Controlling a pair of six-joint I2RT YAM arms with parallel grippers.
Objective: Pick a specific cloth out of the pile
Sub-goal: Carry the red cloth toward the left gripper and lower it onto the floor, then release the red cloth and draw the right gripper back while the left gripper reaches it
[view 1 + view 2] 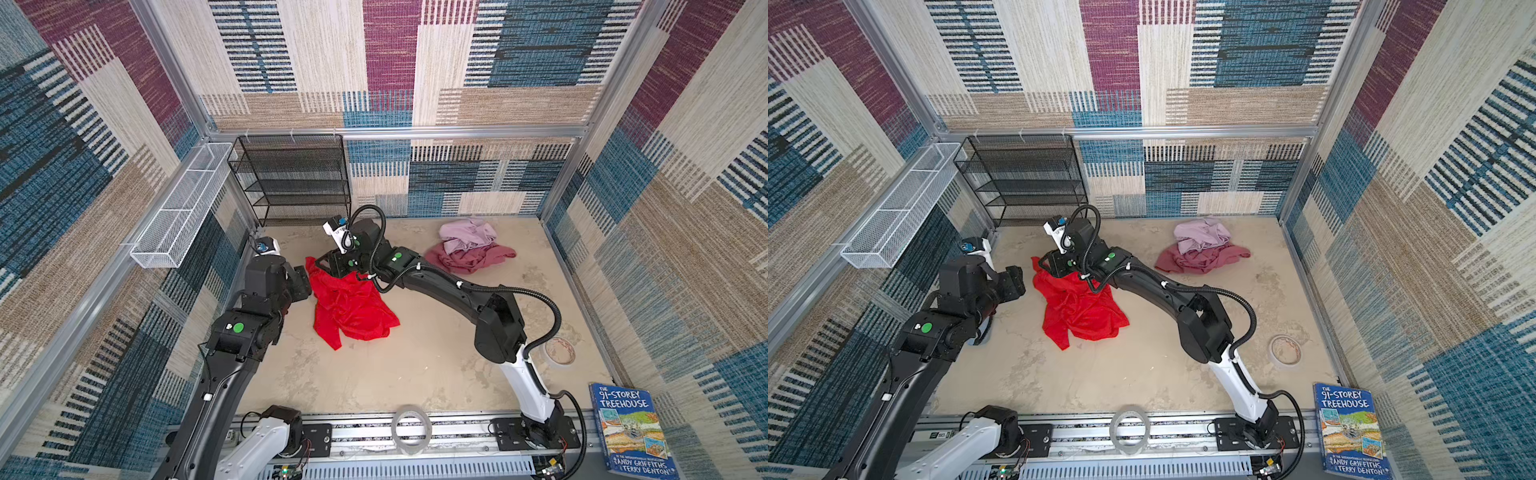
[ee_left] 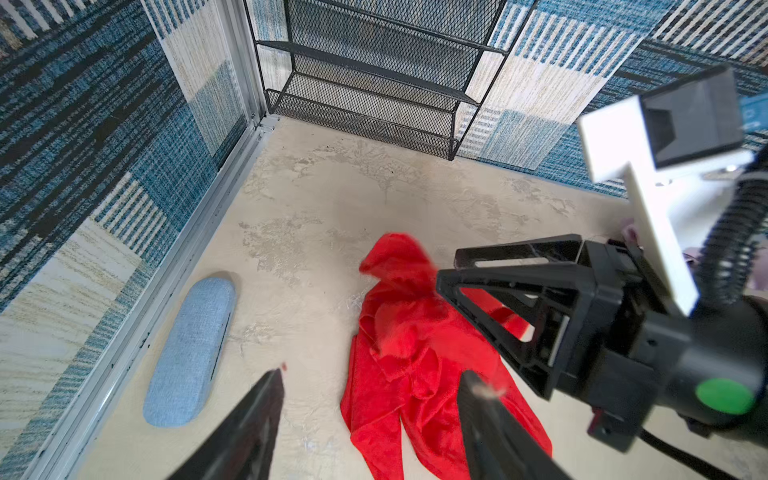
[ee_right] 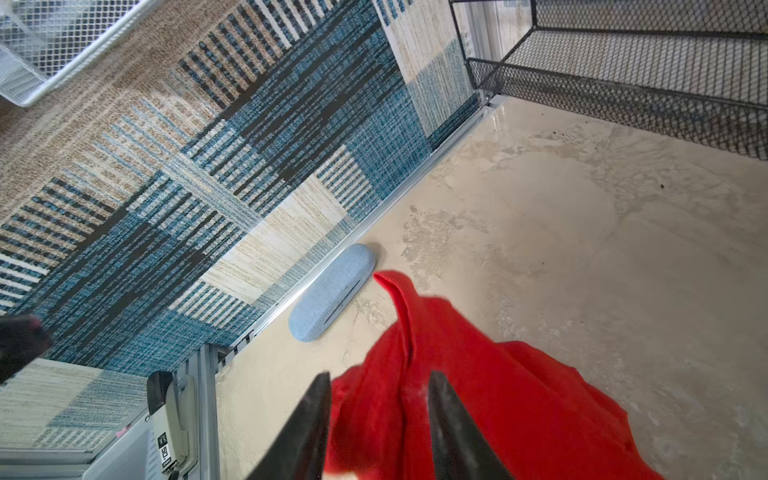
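We see the red cloth [image 3: 478,395] lying loose under the right gripper [image 3: 378,415], its jaws spread, well apart from the pile [image 1: 469,247]. The left gripper [image 2: 370,415] hangs beside it, spread too. It looks thin, light, floppy — we would pinch a raised fold.

Crumpled red cloth [image 1: 351,309] well apart from pile [image 1: 471,249]

Both top views looked steeply down from high above the near rail onto the whole beige tabletop [image 1: 415,365]. Each wrist camera stared closely past its own fingers, sharing the crumpled bright red cloth [image 2: 415,353] ahead.
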